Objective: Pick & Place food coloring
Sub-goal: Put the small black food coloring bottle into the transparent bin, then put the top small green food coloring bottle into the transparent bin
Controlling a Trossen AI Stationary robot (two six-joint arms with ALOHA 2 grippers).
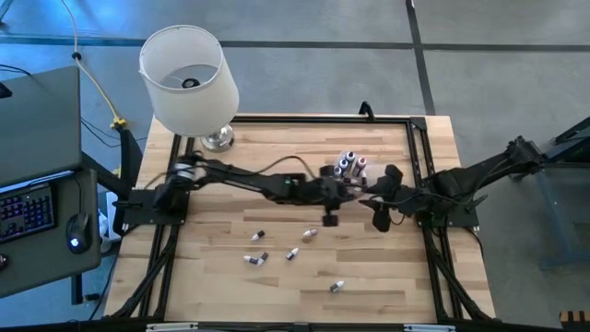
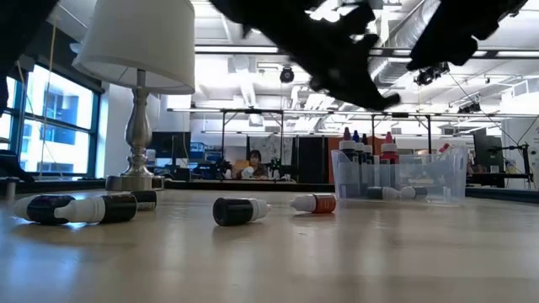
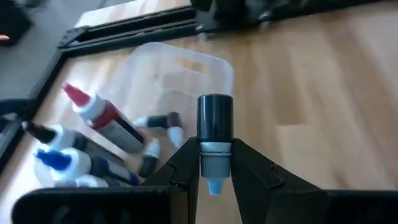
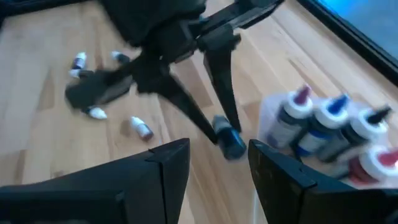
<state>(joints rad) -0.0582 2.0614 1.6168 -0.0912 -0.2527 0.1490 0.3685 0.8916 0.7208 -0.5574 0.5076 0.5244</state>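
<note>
Food coloring bottle (image 3: 215, 140), clamped in our left end effector (image 3: 215, 165) near the tub (image 3: 186, 74), could slip sideways; right end effector (image 4: 217, 165) moves close by.

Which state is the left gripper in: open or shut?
Shut: in the left wrist view the left gripper clamps a dark bottle by its grey cap.

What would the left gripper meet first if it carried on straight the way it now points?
Probably the clear tub. The left gripper, shut on a dark dropper bottle, points at its near wall, with larger bottles inside. Depth is unclear, so it may pass just above the rim.
</note>
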